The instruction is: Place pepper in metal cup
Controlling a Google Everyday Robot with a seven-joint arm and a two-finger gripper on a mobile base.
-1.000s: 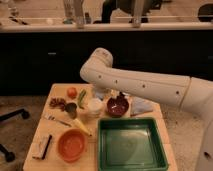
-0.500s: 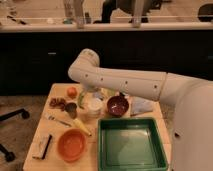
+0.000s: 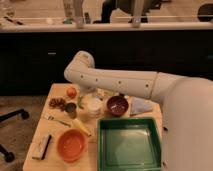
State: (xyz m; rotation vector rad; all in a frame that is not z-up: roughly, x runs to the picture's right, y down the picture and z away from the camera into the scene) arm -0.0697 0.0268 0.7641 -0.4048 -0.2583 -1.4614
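Arm: the white robot arm (image 3: 120, 82) reaches in from the right across the far half of the table, with its elbow raised above the far left corner.
Gripper: the gripper (image 3: 85, 95) hangs under the arm's lower edge, above the gap between the cup and the white container. It is mostly hidden by the arm, so whether it is apart, together or clamped on anything cannot be told.
Pepper: the small slim dark-green pepper (image 3: 80, 102) shows just below the gripper, between the metal cup and the white container. It is resting on the table, not held.
Metal cup: the small dull grey metal cup (image 3: 71, 109) stands upright on the table's left half, just left of the pepper.
Table: the light wooden table (image 3: 50, 131) carries everything.
Near the cup: a round orange-red fruit (image 3: 71, 92) sits behind it, a brown clustered item (image 3: 57, 103) to its left, and a white round container (image 3: 93, 106) to its right.
Centre: a maroon bowl (image 3: 117, 105) sits beside the white container.
Front: an orange bowl (image 3: 71, 145) lies front left, a yellow elongated vegetable (image 3: 80, 127) just behind it, and a large green rectangular tray (image 3: 103, 150) fills the front right.
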